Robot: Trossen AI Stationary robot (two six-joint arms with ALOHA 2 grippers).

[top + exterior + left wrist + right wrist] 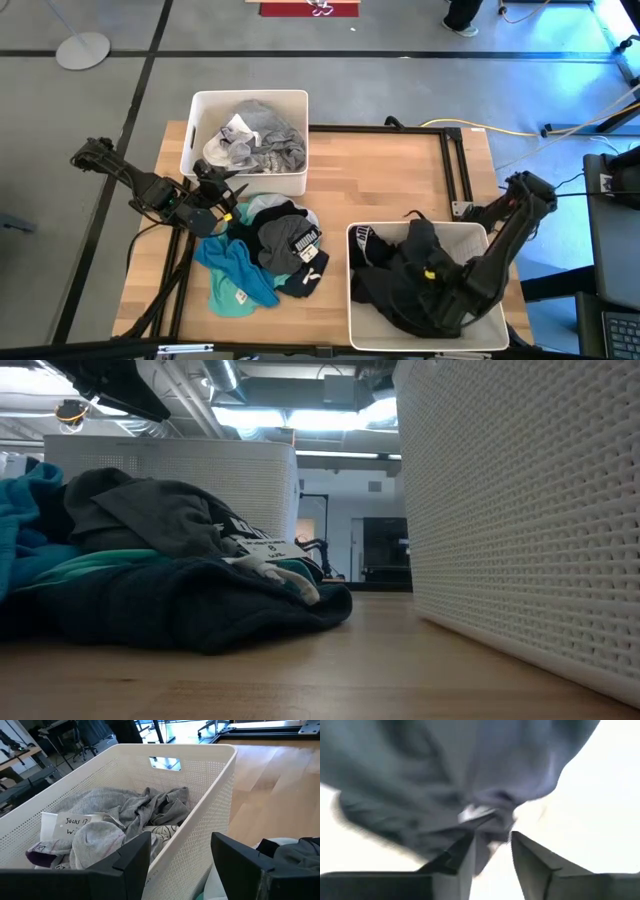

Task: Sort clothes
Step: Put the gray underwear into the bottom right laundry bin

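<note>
The left tool hangs with its fingers spread and empty at the near wall of the far bin, which holds grey and white clothes. Just beside it a loose pile of teal, grey and black lies on the tabletop. The right tool sits down in the near bin, fingers slightly parted among dark garments; whether it grips any is too blurred to tell.

We see a light wooden tabletop on grey concrete floor crossed by black lines, fluorescent ceiling lights glowing overhead.
</note>
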